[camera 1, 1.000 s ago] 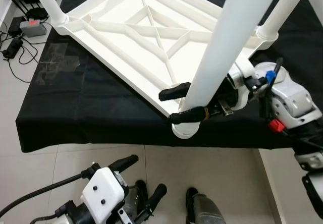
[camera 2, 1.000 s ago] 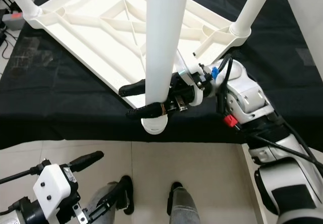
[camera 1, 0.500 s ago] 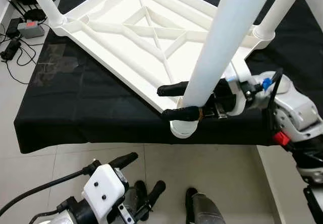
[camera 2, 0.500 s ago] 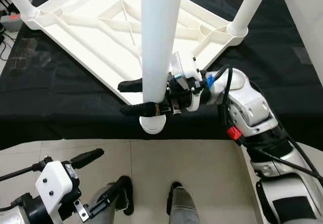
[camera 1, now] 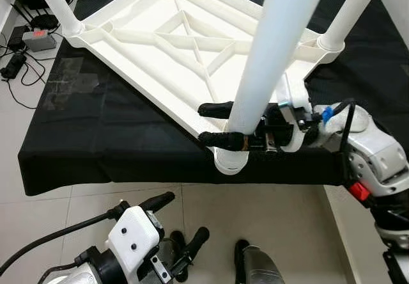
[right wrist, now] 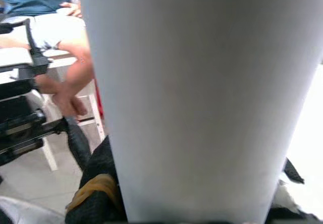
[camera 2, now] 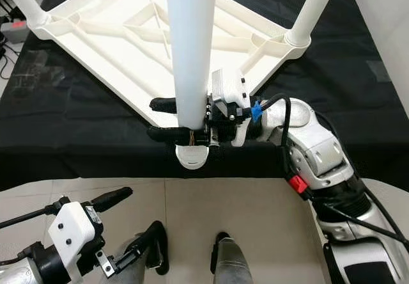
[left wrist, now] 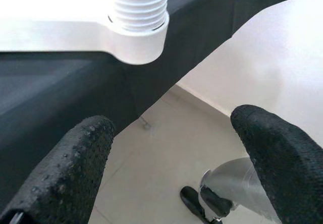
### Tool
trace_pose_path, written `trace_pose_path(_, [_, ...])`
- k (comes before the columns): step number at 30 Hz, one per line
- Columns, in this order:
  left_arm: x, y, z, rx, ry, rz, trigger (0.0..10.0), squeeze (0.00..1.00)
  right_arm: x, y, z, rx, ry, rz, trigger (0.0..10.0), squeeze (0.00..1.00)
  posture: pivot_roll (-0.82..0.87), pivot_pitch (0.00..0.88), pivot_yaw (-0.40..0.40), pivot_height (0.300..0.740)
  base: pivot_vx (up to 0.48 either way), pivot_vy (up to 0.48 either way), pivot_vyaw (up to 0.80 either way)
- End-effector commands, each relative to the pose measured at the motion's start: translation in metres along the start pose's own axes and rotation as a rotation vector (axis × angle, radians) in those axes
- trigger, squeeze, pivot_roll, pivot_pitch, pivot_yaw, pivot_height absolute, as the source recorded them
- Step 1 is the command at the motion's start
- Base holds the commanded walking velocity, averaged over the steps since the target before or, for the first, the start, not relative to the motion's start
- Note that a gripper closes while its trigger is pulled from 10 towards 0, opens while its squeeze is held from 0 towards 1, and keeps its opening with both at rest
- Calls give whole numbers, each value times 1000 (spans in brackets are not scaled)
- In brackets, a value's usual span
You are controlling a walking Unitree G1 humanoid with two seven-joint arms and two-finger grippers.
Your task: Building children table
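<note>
Table leg [camera 1: 268,60] top cut off, right gripper [camera 1: 217,124] around base

You see the upturned children's table [camera 1: 185,41] lying on the tabletop [camera 1: 115,137]. The right pincer [camera 1: 220,125] straddles the near leg [camera 1: 268,60] above its socket [camera 1: 230,162]. The left pincer [camera 1: 179,233] hangs below, over the floor [camera 1: 64,201].

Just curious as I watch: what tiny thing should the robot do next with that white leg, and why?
Probably keep twisting the leg down: the right gripper clasps it just above the corner socket, and threads show at the socket, so it may not be fully seated.
</note>
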State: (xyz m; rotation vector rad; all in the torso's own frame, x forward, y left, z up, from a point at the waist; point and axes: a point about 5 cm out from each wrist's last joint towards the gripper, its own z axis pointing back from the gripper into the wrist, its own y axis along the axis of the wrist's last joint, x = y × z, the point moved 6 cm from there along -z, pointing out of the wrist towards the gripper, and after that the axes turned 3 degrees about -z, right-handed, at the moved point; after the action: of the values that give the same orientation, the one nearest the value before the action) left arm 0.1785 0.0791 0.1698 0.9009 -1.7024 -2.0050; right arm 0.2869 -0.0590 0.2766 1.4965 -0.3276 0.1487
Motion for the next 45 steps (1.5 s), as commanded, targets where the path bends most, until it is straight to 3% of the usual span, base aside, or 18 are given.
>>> trace_pose_path(1, [2,-6,0,-19,-1,5,10000,0,-4,-28,-2,-86,-22,-80,10000,0,69,309,31,740,0,0,0])
trace_pose_path(8, [2,-7,-1,-15,1,2,10000,0,-4,-41,-14,-86,-141,-146,10000,0,62,307,24,740,0,0,0])
trace_pose_path(23, [1,-7,-3,-7,1,-4,10000,0,-3,-52,-4,-96,-340,-199,10000,0,43,300,23,740,0,0,0])
trace_pose_path(34, [-2,-9,-4,-6,1,-10,10000,0,-13,-53,-11,-62,-536,-218,10000,0,27,298,28,740,0,0,0])
trace_pose_path(45, [-5,-11,-6,-5,1,-14,10000,0,-27,-54,-26,-68,-638,-221,10000,0,17,292,31,740,0,0,0])
